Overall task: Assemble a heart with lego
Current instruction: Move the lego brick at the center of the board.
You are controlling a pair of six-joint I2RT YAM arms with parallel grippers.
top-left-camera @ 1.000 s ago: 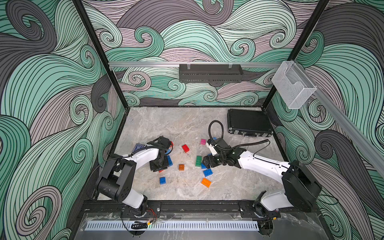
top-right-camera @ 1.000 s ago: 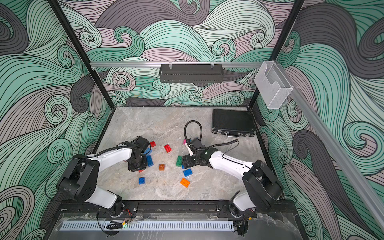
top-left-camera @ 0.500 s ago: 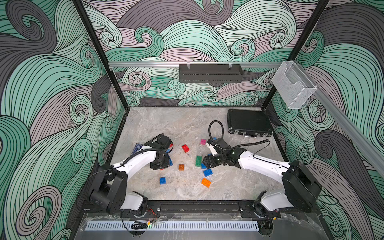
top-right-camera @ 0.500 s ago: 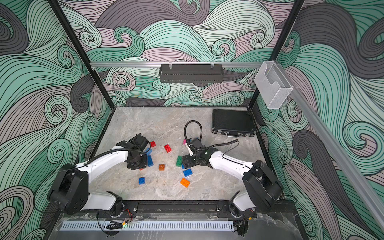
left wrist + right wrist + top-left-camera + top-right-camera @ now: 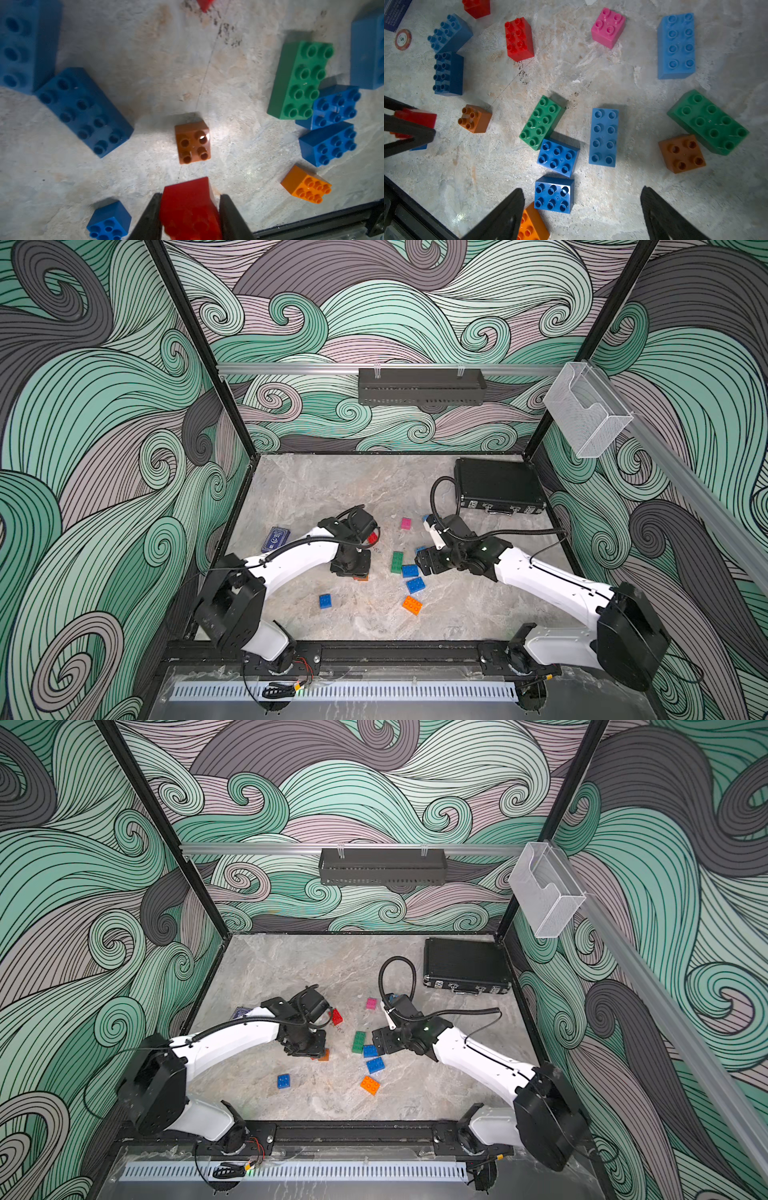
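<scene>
The left wrist view shows the grip most plainly: at bottom centre of the frame the left fingers point(image 5: 149, 218) are clenched on a red brick point(image 5: 187, 207), and a small brown brick point(image 5: 192, 142) lies on the marbled surface point(image 5: 145, 62) just beyond their tips. In both top views the arm's head covers that red brick. The right wrist view alone shows a poker chip point(image 5: 403, 39) at upper left, and at right a large green brick point(image 5: 708, 122) touching a brown square brick point(image 5: 682, 153); none of these can be made out from above. In both top views a shut black case point(image 5: 496, 485) lies at the upper right of the surface, its contents hidden. A clear bin point(image 5: 586, 410) hangs on the right-hand rail and a dark tray point(image 5: 419, 385) on the back rail; what either holds I cannot tell. The right fingers point(image 5: 506, 214) are spread wide, grasping nothing. A dark blue six-stud brick point(image 5: 554, 194) lies between them, close to the finger at lower left, and an orange brick point(image 5: 532, 226) sits partly behind that finger. The other loose bricks lie scattered mid-surface between the arms.
</scene>
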